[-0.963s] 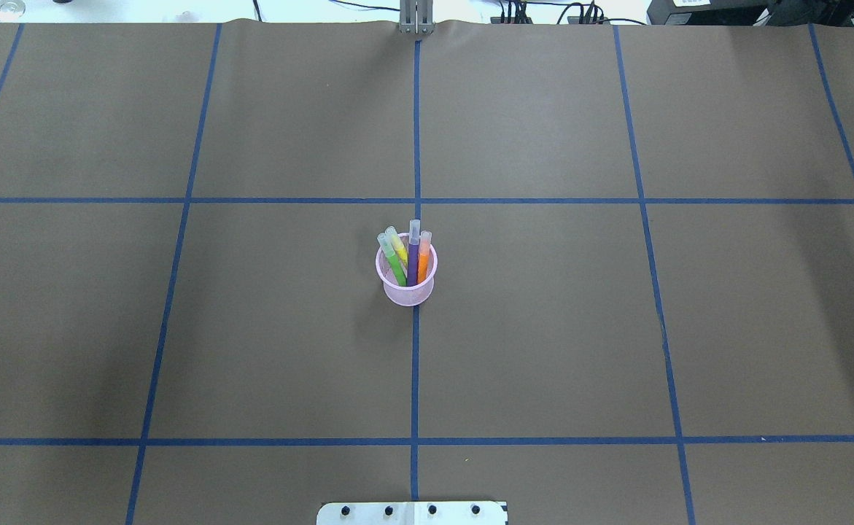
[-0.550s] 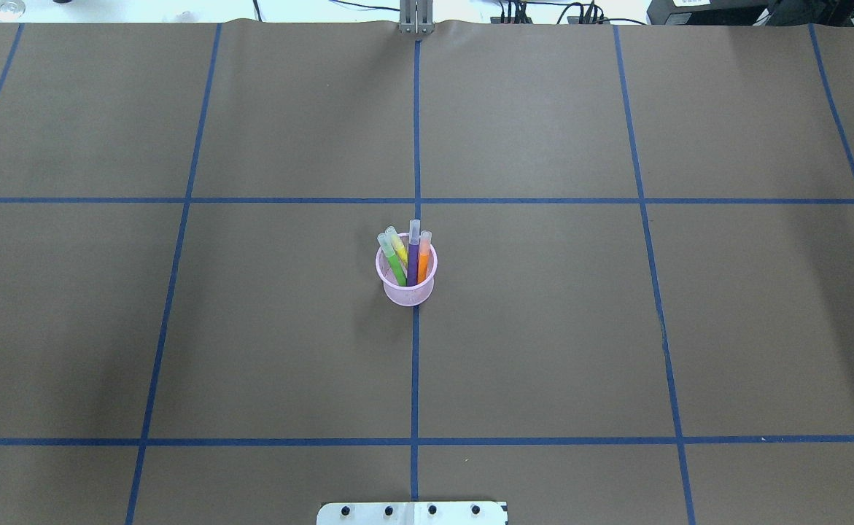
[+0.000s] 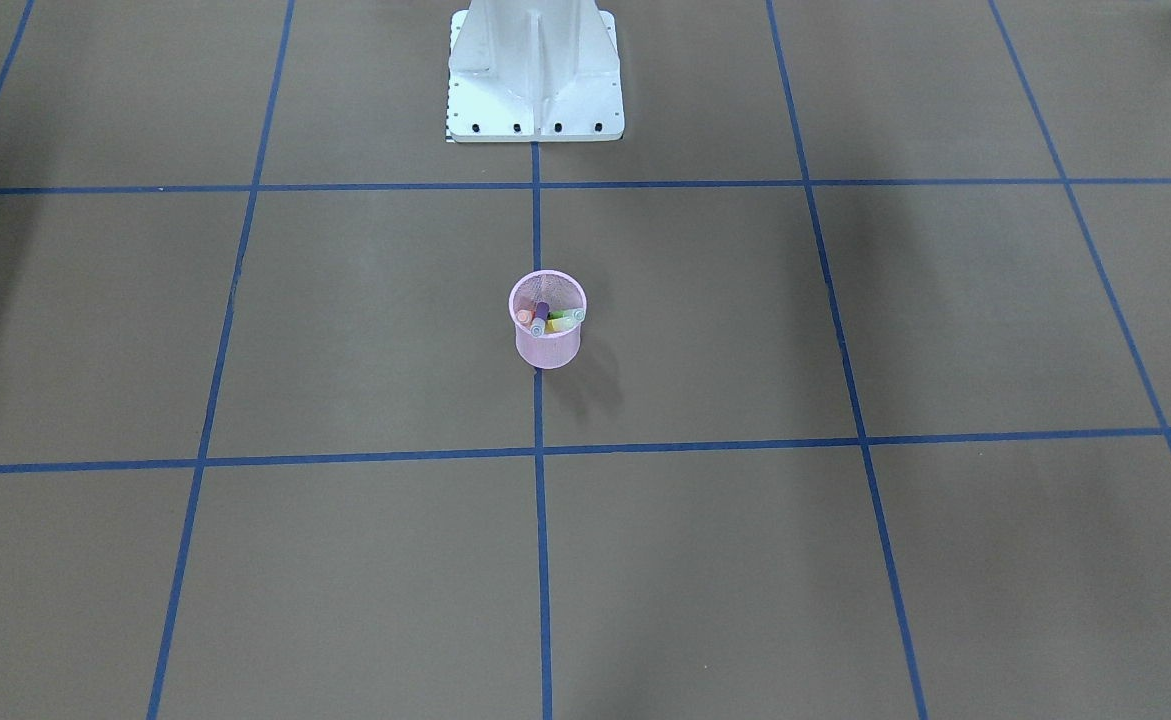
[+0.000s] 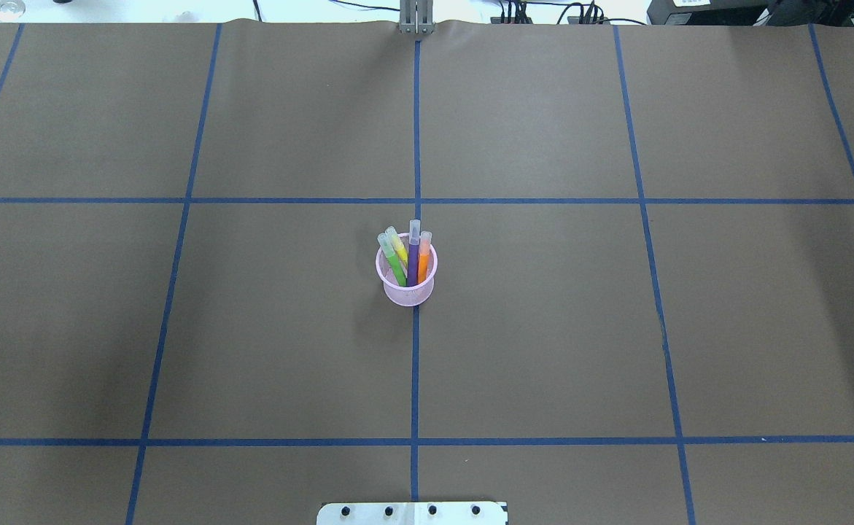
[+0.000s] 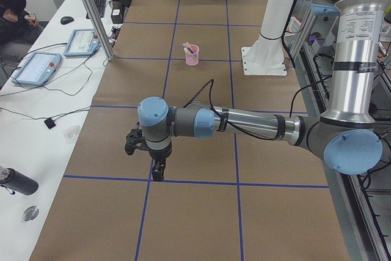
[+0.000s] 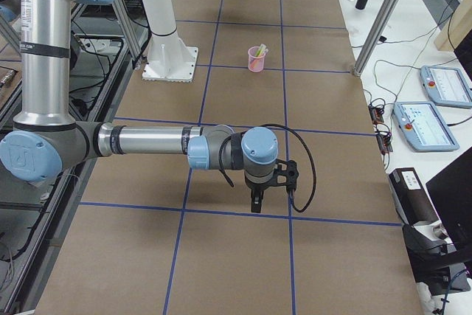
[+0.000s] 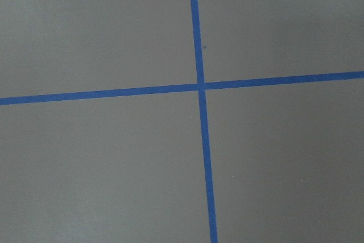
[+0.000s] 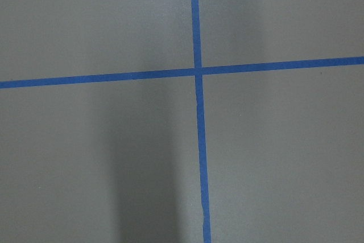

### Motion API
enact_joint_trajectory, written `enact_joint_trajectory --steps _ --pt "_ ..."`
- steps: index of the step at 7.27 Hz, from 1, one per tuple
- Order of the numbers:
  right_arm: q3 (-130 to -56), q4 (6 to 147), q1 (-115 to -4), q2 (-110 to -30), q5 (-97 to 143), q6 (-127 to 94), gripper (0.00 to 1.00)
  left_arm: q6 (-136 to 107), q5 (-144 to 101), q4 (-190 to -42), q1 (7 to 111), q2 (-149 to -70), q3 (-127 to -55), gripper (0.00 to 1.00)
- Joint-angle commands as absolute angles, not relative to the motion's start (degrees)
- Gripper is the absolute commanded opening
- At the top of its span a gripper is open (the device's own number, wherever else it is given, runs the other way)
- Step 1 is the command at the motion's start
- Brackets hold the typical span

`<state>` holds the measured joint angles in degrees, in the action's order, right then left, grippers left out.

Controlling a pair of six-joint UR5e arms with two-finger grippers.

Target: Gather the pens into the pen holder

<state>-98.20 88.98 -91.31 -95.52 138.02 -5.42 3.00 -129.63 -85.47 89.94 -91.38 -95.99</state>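
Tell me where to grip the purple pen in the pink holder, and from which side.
Probably grip the purple pen by its pale cap, coming straight down from above. It stands nearly upright, only the cap end clears the rim of the pen holder, and the orange pen sits close beside it.

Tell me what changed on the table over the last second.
Nothing visibly changed in the overhead view. The pen holder stands on the same spot, and the green pen, yellow pen, purple pen and orange pen lean in it just as before.
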Motion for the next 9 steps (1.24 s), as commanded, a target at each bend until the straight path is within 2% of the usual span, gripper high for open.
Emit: enact_joint_trajectory --steps 1,9 --pt "-98.35 88.86 -91.32 -95.19 137.99 -5.36 1.00 3.16 -129.46 -85.61 90.00 -90.97 -96.41 1.00" --pt "-97.91 88.86 -91.32 -94.66 137.90 -5.27 1.00 3.16 -131.57 -85.61 90.09 -90.53 -96.33 1.00"
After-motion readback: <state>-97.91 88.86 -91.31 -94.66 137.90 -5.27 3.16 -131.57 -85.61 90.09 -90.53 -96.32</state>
